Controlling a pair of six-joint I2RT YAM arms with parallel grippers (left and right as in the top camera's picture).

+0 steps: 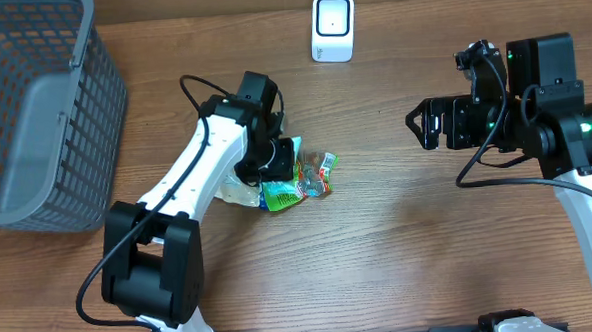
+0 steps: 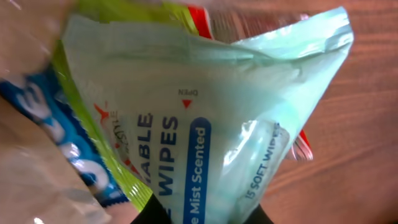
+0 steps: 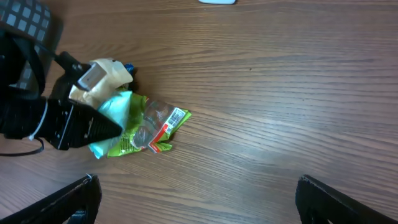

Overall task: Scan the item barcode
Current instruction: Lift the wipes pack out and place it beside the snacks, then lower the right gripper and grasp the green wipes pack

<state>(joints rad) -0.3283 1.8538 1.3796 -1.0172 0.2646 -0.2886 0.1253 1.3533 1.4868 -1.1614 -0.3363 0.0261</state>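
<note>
At the table's centre-left, the left gripper [image 1: 284, 162] pinches a pale-green soft plastic wipes packet [image 2: 205, 124] above crumpled green snack wrappers [image 3: 146, 127]. To the right, the right gripper [image 1: 419, 127] hovers, fingers spread. A white rounded barcode scanner [image 1: 332, 27] stands far back.

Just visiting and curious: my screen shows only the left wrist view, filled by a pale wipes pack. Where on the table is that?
Observer: The wipes pack is among other packets, left of the middle of the table, pinched by the left gripper.
Visitor: Is there a scanner anywhere?
Observer: Yes, a white scanner stands at the far edge, apart from the packets.
Visitor: And the other arm?
Observer: The right gripper hangs open at the right, holding nothing.
</note>
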